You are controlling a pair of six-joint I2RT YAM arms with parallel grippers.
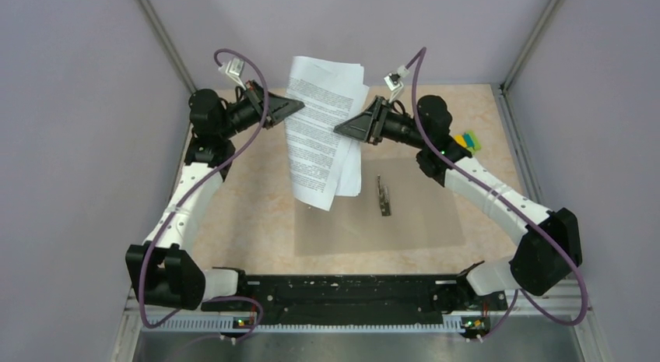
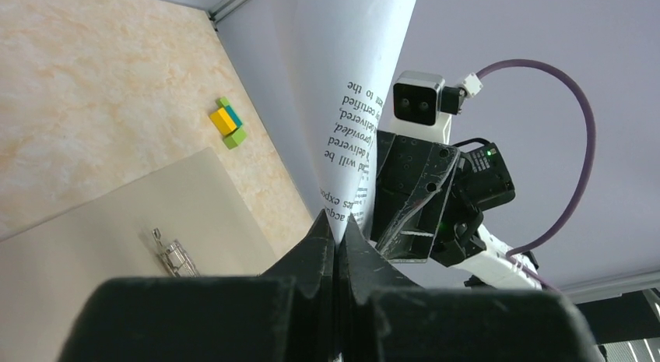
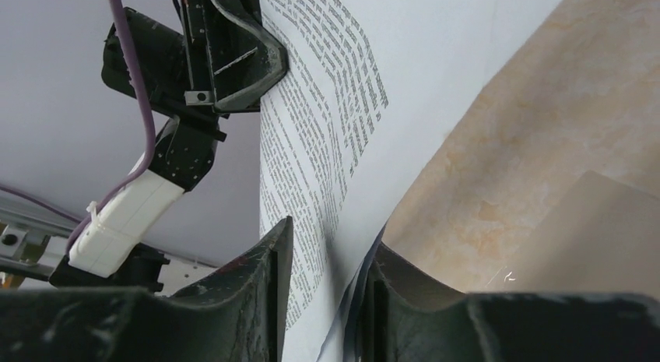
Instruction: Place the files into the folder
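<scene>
**Grippers meet at the paper, high over the open folder**

Black fingers (image 2: 315,245) fill the bottom of the left wrist view, and they are pressed right together: the left gripper (image 2: 336,222) has the files (image 2: 350,82) pinched by one edge at its very tip. From there the sheets curl up and away, printed lines showing clearly.

Over to the right wrist view, where it's a different story! The right gripper (image 3: 327,257) has its two fingers standing apart, and the files (image 3: 327,144) run into the gap between them. Whether either pad is actually touching the paper, I cannot tell.

From above, the left gripper (image 1: 298,107) and right gripper (image 1: 340,130) point at each other from opposite sides of the files (image 1: 323,136). The stack is up in the air, tilted, its top toward the back wall and its lower end hanging over the folder's back left corner.

Down below, the folder (image 1: 405,214) lies open and flat on the table (image 1: 249,198), tan against the marbled surface. Its metal clip (image 1: 383,195) sits bare along the middle. Well off at the table's right edge, behind the right arm, is the small yellow, blue and green block cluster (image 1: 468,142).
</scene>
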